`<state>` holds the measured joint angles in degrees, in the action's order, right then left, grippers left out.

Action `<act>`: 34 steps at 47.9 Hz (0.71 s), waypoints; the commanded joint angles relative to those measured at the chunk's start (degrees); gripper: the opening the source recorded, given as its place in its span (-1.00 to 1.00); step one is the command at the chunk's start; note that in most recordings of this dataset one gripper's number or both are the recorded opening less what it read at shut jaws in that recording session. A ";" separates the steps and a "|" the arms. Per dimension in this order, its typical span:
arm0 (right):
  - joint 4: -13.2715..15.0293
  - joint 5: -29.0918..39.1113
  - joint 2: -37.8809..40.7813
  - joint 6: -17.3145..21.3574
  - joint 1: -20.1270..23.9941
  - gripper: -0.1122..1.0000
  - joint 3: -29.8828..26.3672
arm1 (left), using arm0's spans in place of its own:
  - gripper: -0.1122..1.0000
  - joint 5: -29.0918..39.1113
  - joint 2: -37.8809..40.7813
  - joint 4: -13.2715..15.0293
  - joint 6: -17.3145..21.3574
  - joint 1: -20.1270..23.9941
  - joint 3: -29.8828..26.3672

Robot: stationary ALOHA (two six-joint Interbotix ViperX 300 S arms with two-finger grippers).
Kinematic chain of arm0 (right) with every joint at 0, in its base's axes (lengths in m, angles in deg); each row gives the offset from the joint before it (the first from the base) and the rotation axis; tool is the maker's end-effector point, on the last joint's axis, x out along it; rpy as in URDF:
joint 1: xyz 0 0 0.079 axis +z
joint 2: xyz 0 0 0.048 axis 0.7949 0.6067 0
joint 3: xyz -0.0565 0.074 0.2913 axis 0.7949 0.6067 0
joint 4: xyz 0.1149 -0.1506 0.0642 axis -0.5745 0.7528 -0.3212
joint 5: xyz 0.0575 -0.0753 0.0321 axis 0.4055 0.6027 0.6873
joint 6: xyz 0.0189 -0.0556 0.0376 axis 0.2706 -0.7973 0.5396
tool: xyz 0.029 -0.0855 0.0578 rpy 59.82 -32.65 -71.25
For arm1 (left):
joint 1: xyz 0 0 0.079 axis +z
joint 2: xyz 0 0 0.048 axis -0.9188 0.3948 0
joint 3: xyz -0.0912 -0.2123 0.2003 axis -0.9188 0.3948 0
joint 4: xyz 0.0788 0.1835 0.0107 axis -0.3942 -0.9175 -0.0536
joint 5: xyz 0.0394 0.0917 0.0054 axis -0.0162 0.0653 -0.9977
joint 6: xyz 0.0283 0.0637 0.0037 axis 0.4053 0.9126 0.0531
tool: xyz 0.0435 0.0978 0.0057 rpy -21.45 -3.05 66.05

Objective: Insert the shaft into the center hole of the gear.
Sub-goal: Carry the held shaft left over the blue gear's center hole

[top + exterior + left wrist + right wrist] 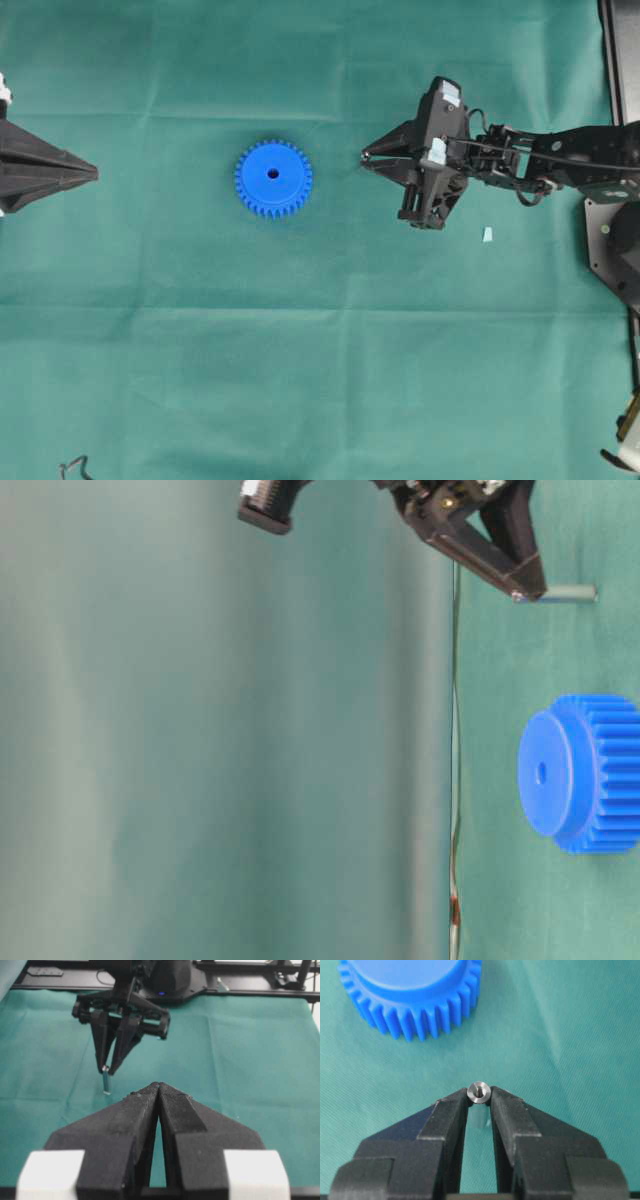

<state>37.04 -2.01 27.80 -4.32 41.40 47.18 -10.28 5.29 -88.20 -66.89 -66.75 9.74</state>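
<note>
Right hand [480, 1097]: black fingers clamped on the thin silvery-grey metal shaft [480, 1093], pinched right at the fingertips. In the right wrist view the shaft's end face points at the camera, with a small dark recess in the middle. In the left wrist view the shaft [106, 1082] hangs upright below the fingertips, lower end at the cloth; whether it touches I cannot tell.

Left hand [158, 1086]: fingers pressed together, clenched on nothing, parked at the left edge of the overhead view, well apart from everything else.

Bright blue round plastic gear [273, 178] with many small teeth lies flat on the green cloth-covered worktop [320, 380], between the two hands. Its smooth hub faces up, and the small dark center hole [273, 173] is uncovered. Nothing is in the hole.

The shaft is to the right of the gear in the overhead view, near it but apart. Bare cloth lies between the right hand's tips and the gear's teeth.

A small pale flat scrap [488, 234] lies on the cloth beside the right arm, on the far side from the gear. A dark wire loop [74, 466] sits at the bottom-left edge of the overhead view.
</note>
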 commanded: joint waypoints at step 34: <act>0.44 9.05 -3.87 -0.70 2.55 -0.50 -10.90 | -0.80 -0.26 0.35 -0.09 0.00 -0.09 -1.41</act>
<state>37.30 7.04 22.97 -4.93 43.42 39.80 -10.28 5.29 -88.20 -66.89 -66.75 9.74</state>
